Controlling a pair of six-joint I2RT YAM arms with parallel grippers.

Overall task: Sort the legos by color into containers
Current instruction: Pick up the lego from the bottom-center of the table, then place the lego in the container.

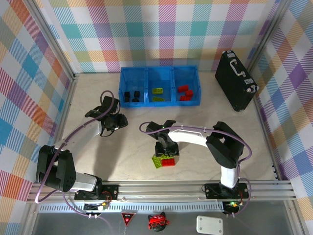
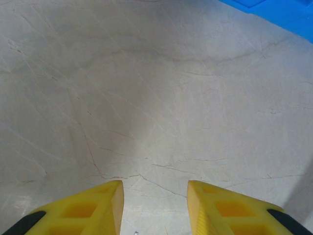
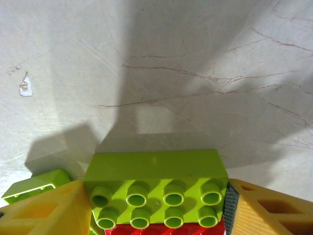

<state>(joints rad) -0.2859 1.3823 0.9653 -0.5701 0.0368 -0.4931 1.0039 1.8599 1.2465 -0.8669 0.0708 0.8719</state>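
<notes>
In the right wrist view a lime green lego (image 3: 155,181) with eight studs sits between my right gripper's (image 3: 156,208) yellow fingers, touched on both sides. A red lego (image 3: 161,229) lies against its near edge and a second green lego (image 3: 36,183) peeks out at the left. From above, the right gripper (image 1: 166,149) stands over this small pile of green (image 1: 157,161) and red (image 1: 169,162) legos at the table's front middle. The blue containers (image 1: 159,69) at the back hold black legos (image 1: 131,95), green legos (image 1: 157,91) and red legos (image 1: 185,91). My left gripper (image 1: 117,122) hovers open over bare table, its fingers (image 2: 110,205) empty.
A black hard case (image 1: 235,81) with a silver handle lies at the back right. A corner of the blue containers (image 2: 279,12) shows at the top right of the left wrist view. Checkered walls enclose the table on three sides.
</notes>
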